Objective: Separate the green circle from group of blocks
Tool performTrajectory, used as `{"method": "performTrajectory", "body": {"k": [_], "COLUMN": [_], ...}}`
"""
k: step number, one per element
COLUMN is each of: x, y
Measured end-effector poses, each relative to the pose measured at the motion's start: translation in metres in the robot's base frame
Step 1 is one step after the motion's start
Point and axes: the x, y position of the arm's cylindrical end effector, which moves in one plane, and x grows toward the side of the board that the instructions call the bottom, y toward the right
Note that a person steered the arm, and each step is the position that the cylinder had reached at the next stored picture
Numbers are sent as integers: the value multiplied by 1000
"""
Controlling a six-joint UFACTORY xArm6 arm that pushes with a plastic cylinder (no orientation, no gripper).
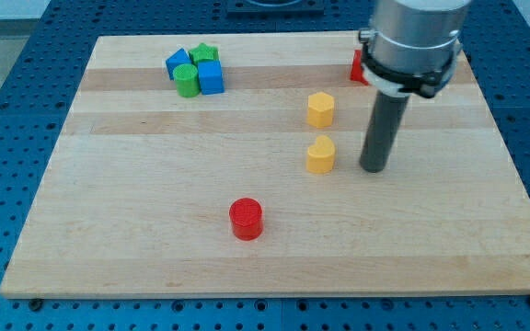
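The green circle [187, 81] stands at the view's top left in a tight group with a blue block [178, 62] above it, a green star [204, 54] to the upper right and a blue cube [211, 77] touching its right side. My tip [373, 169] rests on the board far to the right of this group, just right of a yellow block [320, 154].
A yellow hexagon [320, 108] lies above the lower yellow block. A red cylinder [246, 219] stands toward the view's bottom centre. A red block [358, 66] is partly hidden behind the arm at the top right. The wooden board [109, 230] sits on a blue table.
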Motion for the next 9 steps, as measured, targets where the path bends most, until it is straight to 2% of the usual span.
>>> {"method": "performTrajectory", "body": {"k": [1, 2, 3, 4, 5, 6, 7, 8, 9], "x": [-2, -2, 35, 84, 90, -20, -92, -190, -260], "y": [-68, -50, 12, 0, -23, -2, 98, 151, 102]}}
